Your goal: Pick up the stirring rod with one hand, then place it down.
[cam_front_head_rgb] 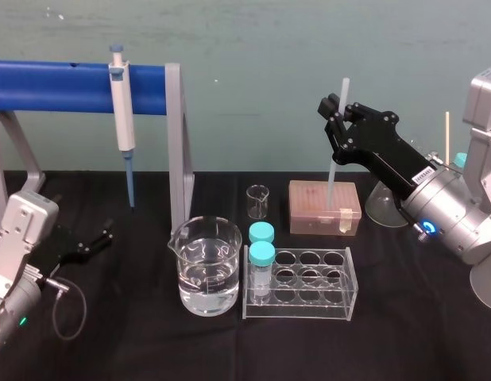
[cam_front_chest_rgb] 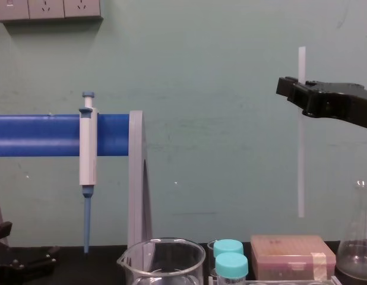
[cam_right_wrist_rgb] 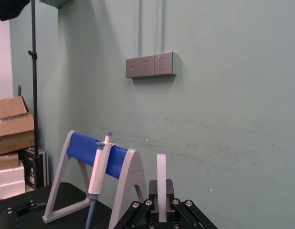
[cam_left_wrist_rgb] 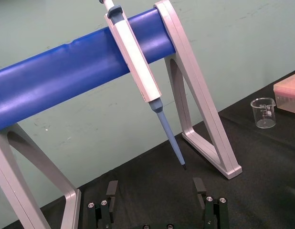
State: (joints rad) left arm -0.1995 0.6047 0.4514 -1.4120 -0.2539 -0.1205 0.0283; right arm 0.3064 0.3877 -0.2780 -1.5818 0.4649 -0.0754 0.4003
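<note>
- The right gripper (cam_front_head_rgb: 335,113) is clamped on the stirring rod (cam_front_head_rgb: 332,178) near its upper end and holds it close to upright.
- The rod hangs clear of the table (cam_front_head_rgb: 412,325), with its lower end above the pink box (cam_front_head_rgb: 325,208) (the chest view shows a gap between the two).
- The pick-up looks done, judging by the lifted rod. Placing it down is what is left.
- The left gripper (cam_front_head_rgb: 90,242) sits low at the table's left side, jaws apart and holding nothing.
</note>
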